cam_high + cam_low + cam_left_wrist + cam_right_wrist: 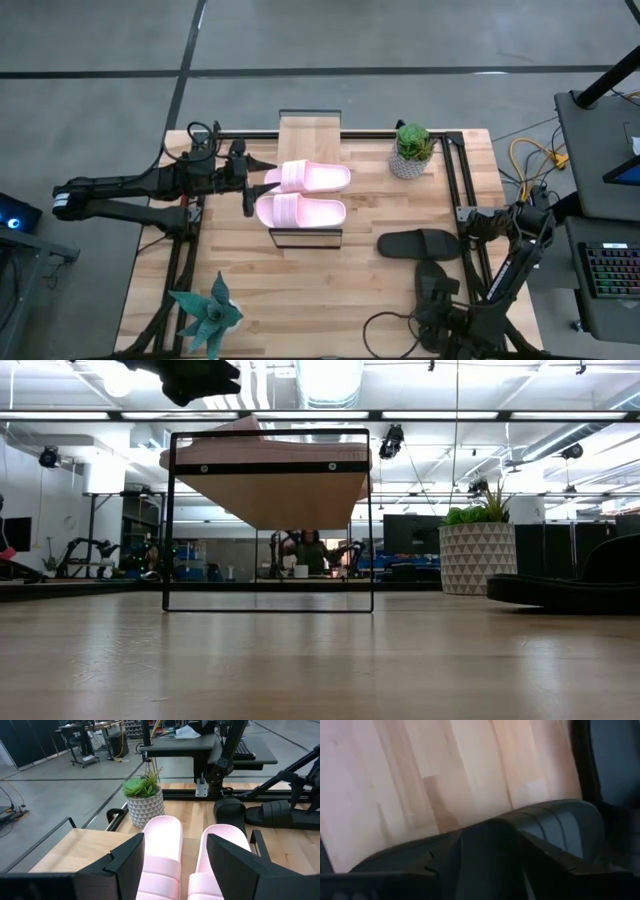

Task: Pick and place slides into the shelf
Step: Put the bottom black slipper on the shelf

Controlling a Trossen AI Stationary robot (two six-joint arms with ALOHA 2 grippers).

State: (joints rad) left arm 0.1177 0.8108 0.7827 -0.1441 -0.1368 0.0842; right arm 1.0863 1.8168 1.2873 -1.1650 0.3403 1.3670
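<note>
The shelf point(310, 125) stands mid-table with two light pink slides point(305, 195) lying side by side on its plank top. My left gripper point(258, 187) is open and level at their left ends; in the left wrist view the pink slides point(162, 845) run on beyond its fingers. A black slide point(420, 243) lies flat on the table to the right of the shelf. My right gripper point(433, 288) tips steeply down just near of it. In the right wrist view my right gripper point(490, 865) is open, with a black slide point(555, 820) lying between and beyond its fingers. My right gripper comes down from above with one finger on each side of a black slide's raised part point(490, 837). I cannot tell whether the fingers touch it. The slide lies on the table.
A potted plant in a white patterned pot point(412, 152) stands at the far right. A spiky green plant point(208, 315) stands at the near left corner. Black rails point(465, 180) run along the table's sides. Bare wood lies near of the shelf.
</note>
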